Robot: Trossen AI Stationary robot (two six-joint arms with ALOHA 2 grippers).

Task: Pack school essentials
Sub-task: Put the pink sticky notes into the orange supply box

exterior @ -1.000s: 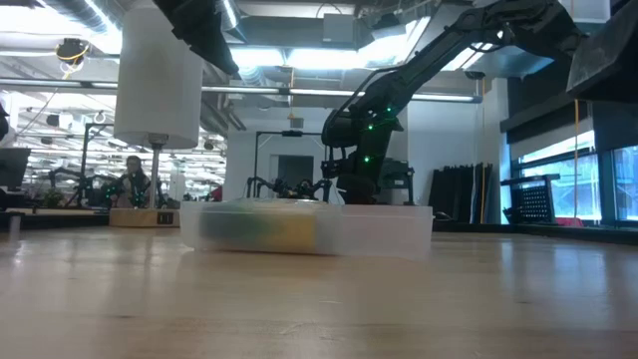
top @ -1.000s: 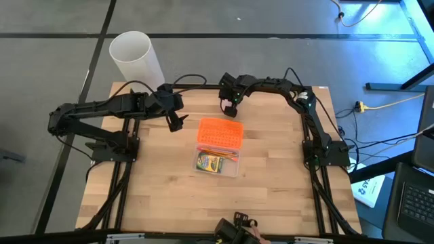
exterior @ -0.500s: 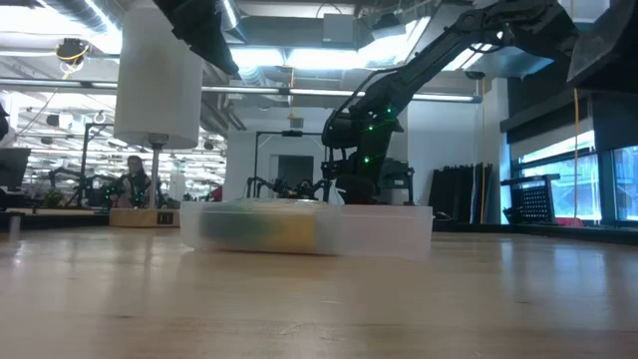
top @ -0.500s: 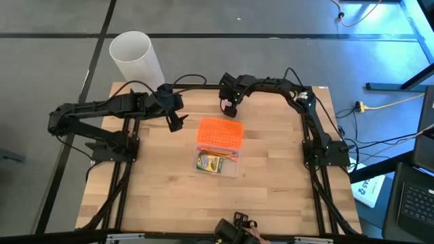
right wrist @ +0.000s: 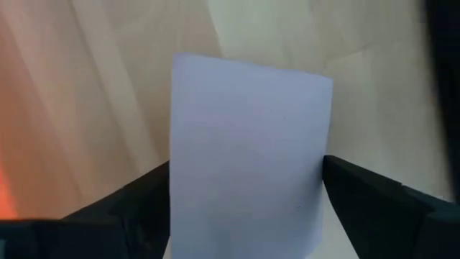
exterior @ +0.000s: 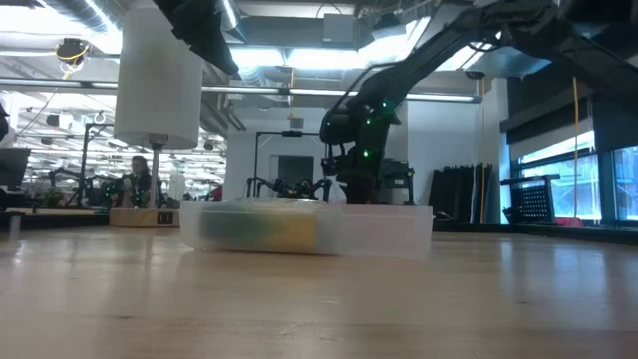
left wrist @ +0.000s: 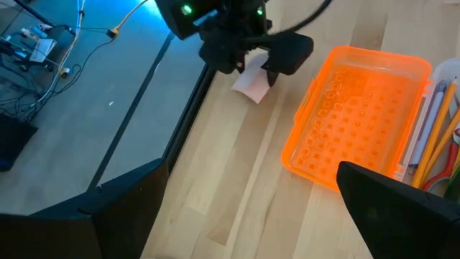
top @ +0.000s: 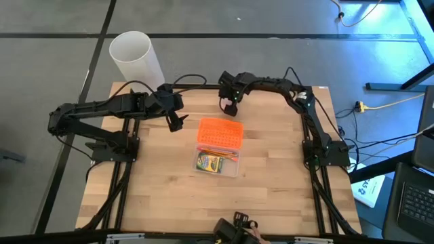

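**Right claw at the eraser beside the orange lid**

Against the earlier frames, the right arm has shifted slightly at the elbow and wrist; the box and its contents have not moved, and the left arm is unchanged.

The orange lid (top: 219, 134) serves as landmark. It lies on the worktop (top: 169, 196), folded open beyond the clear plastic box (top: 232, 170). In the box lie the green-and-yellow crayon box (top: 211, 163) and the thin orange pencils (left wrist: 440, 129).

The right claw (top: 229, 107) sits just beyond the lid's far edge, fingers apart on either side of the small pale square eraser (right wrist: 248, 158). The fingers press on it. The eraser (left wrist: 251, 81) is close to the lid but apart from it.

The left claw (top: 178, 122) hangs to the left of the lid, fingers spread wide, holding nothing.

The tall white cylinder (top: 135, 57) stands beyond the worktop's far left corner. Bare worktop lies near, left and right of the lid.
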